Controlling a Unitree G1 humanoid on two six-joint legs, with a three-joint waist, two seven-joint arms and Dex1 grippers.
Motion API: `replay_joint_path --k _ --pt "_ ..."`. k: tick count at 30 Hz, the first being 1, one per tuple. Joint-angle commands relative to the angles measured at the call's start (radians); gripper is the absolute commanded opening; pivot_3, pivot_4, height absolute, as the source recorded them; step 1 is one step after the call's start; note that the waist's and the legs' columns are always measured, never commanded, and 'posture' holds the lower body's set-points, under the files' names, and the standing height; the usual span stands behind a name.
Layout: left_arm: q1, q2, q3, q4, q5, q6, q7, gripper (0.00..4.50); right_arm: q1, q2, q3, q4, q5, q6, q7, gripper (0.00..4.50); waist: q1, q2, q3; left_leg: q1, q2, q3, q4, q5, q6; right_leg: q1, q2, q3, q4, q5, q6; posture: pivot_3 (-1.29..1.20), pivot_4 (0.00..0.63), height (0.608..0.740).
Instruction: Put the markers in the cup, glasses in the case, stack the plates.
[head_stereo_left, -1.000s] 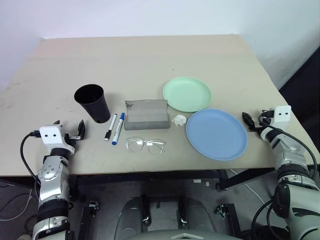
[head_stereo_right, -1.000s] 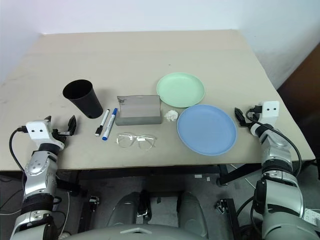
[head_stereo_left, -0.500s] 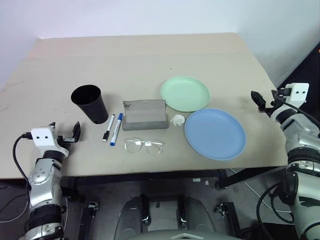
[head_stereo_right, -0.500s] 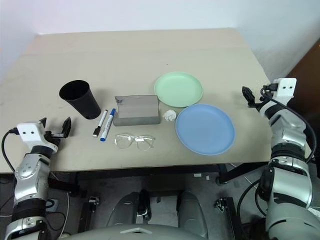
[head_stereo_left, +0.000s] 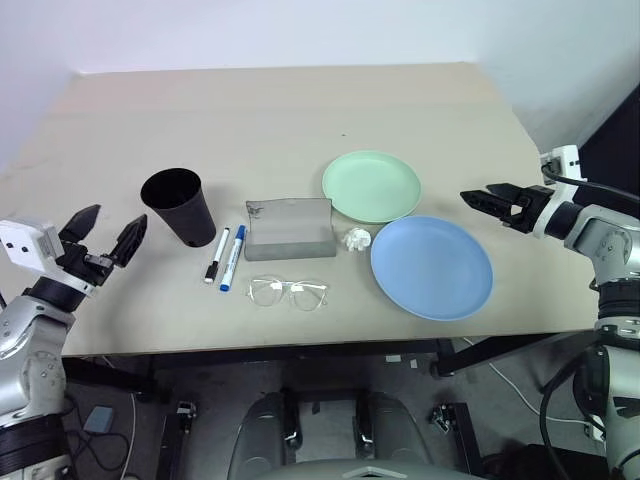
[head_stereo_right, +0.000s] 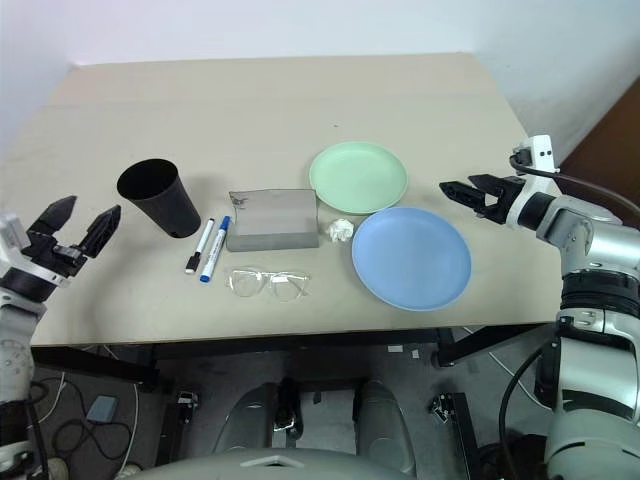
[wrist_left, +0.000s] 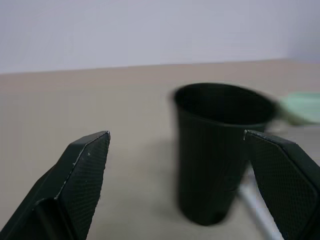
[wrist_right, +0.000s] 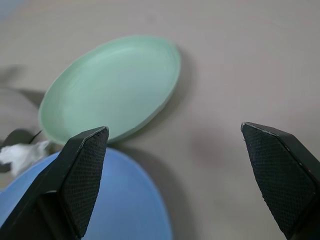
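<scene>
Moved: both arms have risen off the beige tabletop (head_stereo_left: 300, 110) since a second ago; I see nothing else displaced.
Left gripper (head_stereo_left: 104, 229): fingers spread, empty, near the tall black plastic cup (head_stereo_left: 181, 206).
Right gripper (head_stereo_left: 487, 201): fingers apart, empty, beside the plates.
Markers: black-capped pen (head_stereo_left: 217, 254) and blue-capped pen (head_stereo_left: 233, 257) lie between cup and grey rectangular case (head_stereo_left: 291, 229).
Glasses (head_stereo_left: 288, 293): clear-framed, lying in front of the case.
Plates: pale green round plate (head_stereo_left: 372, 186) and light blue round plate (head_stereo_left: 431, 267), side by side, unstacked.

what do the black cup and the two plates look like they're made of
Black cup: probably plastic, thin-walled and matte with a faint sheen.
Green plate and blue plate: likely plastic or melamine, each one even pastel colour, smooth, with a soft satin look and a moulded raised rim.
</scene>
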Motion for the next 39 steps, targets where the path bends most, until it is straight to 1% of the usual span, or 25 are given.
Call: replay_joint_path --k 1,5,10,14,17,19,23,26,30,31,33,36,37,39 --pt "0.067 0.053 0.030 -0.064 -0.074 0.079 -0.125 4.47 -0.020 -0.018 0.004 -0.036 0.008 0.022 0.016 4.50 0.000 0.000 0.000 0.000 0.000 0.000 0.000 0.000 0.000 0.000 0.000 0.000 0.000 0.000 0.000 0.00 0.150 0.711" --pt "0.114 0.097 0.005 -0.092 -0.077 0.120 -0.243 4.47 -0.041 -0.030 0.043 -0.011 -0.018 0.048 0.032 4.50 0.001 0.000 0.000 -0.001 0.000 0.000 0.000 0.000 0.000 -0.001 0.000 0.000 0.000 0.000 0.000 0.00 0.150 0.711" --pt "0.115 0.128 -0.067 -0.089 -0.012 0.115 -0.347 4.47 -0.047 -0.062 0.096 0.001 -0.043 0.090 0.077 4.50 0.005 0.000 0.000 -0.002 0.000 0.001 0.000 0.000 0.000 -0.003 -0.001 0.000 0.000 0.000 -0.001 0.00 0.150 0.711" --pt "0.082 0.128 -0.109 -0.051 0.024 0.092 -0.389 4.47 -0.033 -0.084 0.149 0.005 -0.078 0.106 0.105 4.50 0.003 0.000 0.000 -0.003 0.000 0.003 -0.001 0.000 0.000 -0.006 -0.001 0.001 0.000 0.000 -0.001 0.00 0.150 0.711" --pt "0.062 0.120 -0.119 -0.031 0.042 0.081 -0.404 4.47 -0.031 -0.088 0.162 0.013 -0.090 0.114 0.115 4.50 0.001 0.000 0.000 -0.004 0.000 0.003 -0.001 0.000 0.000 -0.007 0.000 0.002 0.000 0.000 -0.001 0.00 0.150 0.711" --pt "0.047 0.109 -0.129 -0.010 0.060 0.066 -0.408 4.47 -0.021 -0.095 0.187 0.017 -0.109 0.110 0.131 4.50 0.000 0.000 0.000 -0.004 0.000 0.003 0.000 0.000 0.000 -0.007 0.000 0.002 0.001 0.000 -0.001 0.00 0.150 0.711" --pt "0.041 0.117 -0.155 0.005 0.114 0.034 -0.425 4.47 0.004 -0.103 0.248 0.008 -0.164 0.067 0.149 4.50 -0.001 0.000 0.000 -0.004 0.000 0.003 0.001 0.000 0.000 -0.007 -0.001 0.002 0.002 0.000 -0.001 0.00 0.150 0.711" --pt "0.027 0.128 -0.168 0.010 0.156 0.029 -0.410 4.50 0.023 -0.110 0.273 -0.031 -0.187 0.029 0.171 3.89 0.000 0.000 0.000 -0.003 0.000 0.003 0.002 0.000 0.000 -0.006 -0.001 0.002 0.003 0.000 -0.001 0.00 0.150 0.711" --pt "0.017 0.124 -0.174 -0.013 0.153 0.047 -0.400 4.50 0.032 -0.123 0.347 -0.040 -0.254 0.012 0.193 2.46 0.000 0.000 0.000 -0.003 0.000 0.003 0.002 0.000 0.000 -0.007 -0.001 0.002 0.004 0.000 -0.001 0.00 0.150 0.711" --pt "0.015 0.123 -0.176 -0.014 0.155 0.046 -0.397 4.50 0.031 -0.124 0.357 -0.030 -0.269 0.004 0.191 2.19 0.000 0.000 0.000 -0.003 0.000 0.003 0.002 0.000 0.000 -0.007 -0.001 0.002 0.005 0.000 -0.001 0.00 0.150 0.711" --pt "0.020 0.118 -0.184 -0.023 0.159 0.045 -0.391 4.50 0.025 -0.122 0.345 -0.030 -0.260 0.007 0.203 1.38 0.001 0.000 0.000 -0.003 0.000 0.003 0.003 0.000 0.000 -0.006 -0.001 0.002 0.005 0.000 -0.001 0.00 0.150 0.711" --pt "0.028 0.118 -0.193 -0.022 0.173 0.038 -0.387 4.50 0.021 -0.122 0.347 -0.019 -0.275 -0.012 0.205 0.37 0.000 0.000 0.000 -0.003 0.000 0.003 0.005 0.000 0.000 -0.006 -0.001 0.002 0.006 0.000 -0.001 0.00 0.150 0.711" --pt "0.028 0.117 -0.194 -0.020 0.177 0.035 -0.386 4.50 0.022 -0.122 0.347 -0.021 -0.276 -0.018 0.211 0.10 0.000 0.000 0.000 -0.003 0.001 0.003 0.006 0.000 0.000 -0.006 0.000 0.002 0.006 0.000 -0.001 0.00 0.150 0.711" --pt "0.024 0.112 -0.190 -0.010 0.171 0.041 -0.387 4.50 0.012 -0.123 0.339 -0.030 -0.260 0.014 0.225 0.03 0.000 0.000 0.000 -0.003 0.001 0.003 0.007 0.000 0.000 -0.006 -0.001 0.002 0.007 0.000 -0.001 0.00 0.150 0.711"
